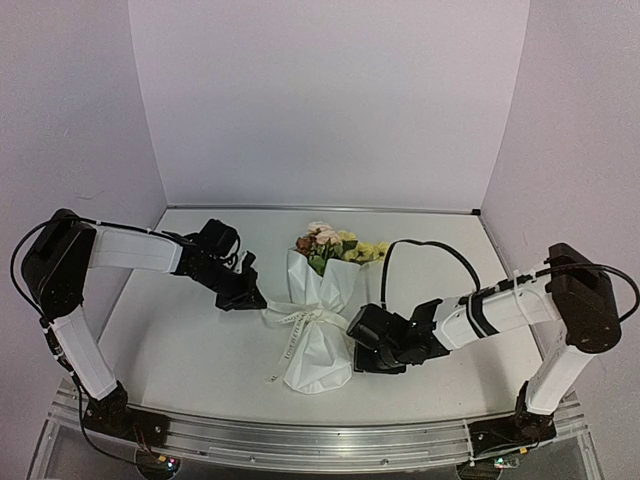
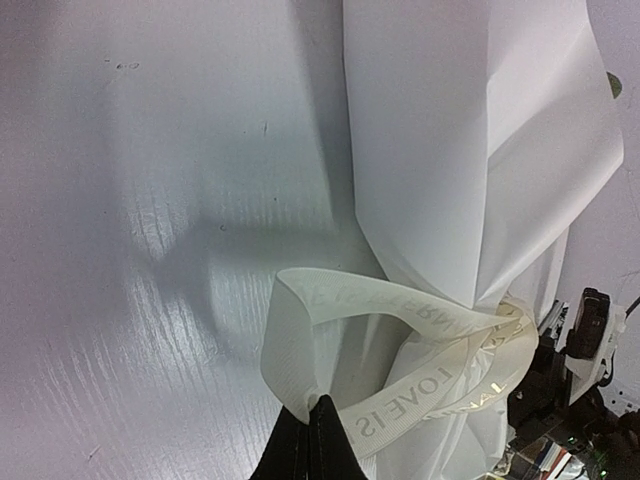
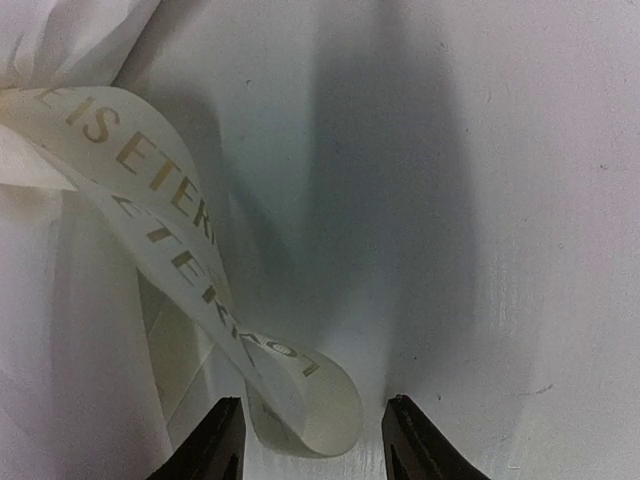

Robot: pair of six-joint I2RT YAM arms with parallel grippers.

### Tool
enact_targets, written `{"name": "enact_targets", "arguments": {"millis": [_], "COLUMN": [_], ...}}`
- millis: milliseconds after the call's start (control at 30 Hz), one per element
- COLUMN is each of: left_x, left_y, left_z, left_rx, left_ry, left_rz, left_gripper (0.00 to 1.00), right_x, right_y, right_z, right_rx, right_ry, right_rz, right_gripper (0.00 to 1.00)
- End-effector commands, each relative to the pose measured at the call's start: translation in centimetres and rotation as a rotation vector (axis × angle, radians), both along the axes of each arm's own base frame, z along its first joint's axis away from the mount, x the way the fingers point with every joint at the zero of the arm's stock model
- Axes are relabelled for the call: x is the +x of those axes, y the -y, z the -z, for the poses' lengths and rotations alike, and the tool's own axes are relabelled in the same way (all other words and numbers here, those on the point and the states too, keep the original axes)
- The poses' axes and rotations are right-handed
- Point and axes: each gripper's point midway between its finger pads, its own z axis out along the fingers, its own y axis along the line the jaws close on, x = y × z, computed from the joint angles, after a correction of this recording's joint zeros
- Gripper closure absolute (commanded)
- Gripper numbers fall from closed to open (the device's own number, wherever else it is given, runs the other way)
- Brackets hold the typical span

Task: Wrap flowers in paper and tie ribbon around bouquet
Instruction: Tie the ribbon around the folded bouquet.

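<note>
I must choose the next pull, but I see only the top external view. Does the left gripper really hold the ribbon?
Observer: Yes. In the left wrist view, the left gripper is shut on a loop of the ribbon.
Operator: And the right one? From above, its fingers are hidden.
Observer: The right gripper is open. A curl of ribbon lies between its fingers, not pinched.
Operator: Which face of the ribbon is up there?
Observer: The printed one. Gold letters show on that curl in the right wrist view.
</note>
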Motion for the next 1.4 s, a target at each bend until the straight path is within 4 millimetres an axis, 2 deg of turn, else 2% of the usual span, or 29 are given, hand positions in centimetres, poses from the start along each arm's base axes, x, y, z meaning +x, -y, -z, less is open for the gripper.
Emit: {"name": "enact_targets", "arguments": {"millis": [0, 33, 200, 267, 400, 633, 833, 1033, 1367], "left_x": [1.0, 1.0, 1.2, 1.3, 1.4, 1.7, 2.0, 2.0, 1.4], "left_y": [0.4, 0.3, 0.1, 0.0, -0.2, -0.4, -1.7, -4.5, -6.7], "left_z": [-2.0, -2.0, -2.2, -2.2, -1.9, -1.6, -0.7, 1.1, 2.8], "left_rx": [-0.029, -0.029, -0.031, -0.031, -0.030, -0.024, 0.024, 0.109, 0.168], "left_ry": [0.050, 0.051, 0.059, 0.061, 0.063, 0.070, 0.069, 0.056, 0.032], "left_rz": [0.012, 0.011, 0.008, 0.005, -0.003, -0.016, -0.059, -0.128, -0.172], "left_gripper": [1.00, 1.00, 1.00, 1.00, 1.00, 1.00, 1.00, 1.00, 1.00], "right_x": [2.0, 2.2, 2.9, 3.5, 5.0, 7.9, 9.4, 9.5, 8.9], "right_y": [-0.6, -0.6, -0.2, 0.1, 0.9, 2.5, 2.5, 5.2, 7.9], "right_z": [-1.4, -1.6, -2.9, -3.9, -5.5, -6.7, -6.0, -5.3, -5.3], "right_rx": [0.004, -0.004, -0.031, -0.053, -0.107, -0.176, -0.223, -0.318, -0.472], "right_ry": [0.084, 0.091, 0.115, 0.129, 0.143, 0.151, 0.135, 0.116, 0.090], "right_rz": [0.054, 0.054, 0.043, 0.037, 0.026, 0.038, 0.018, 0.039, 0.018], "right_gripper": [0.70, 0.73, 0.97, 1.00, 1.00, 1.00, 1.00, 1.00, 1.00]}}
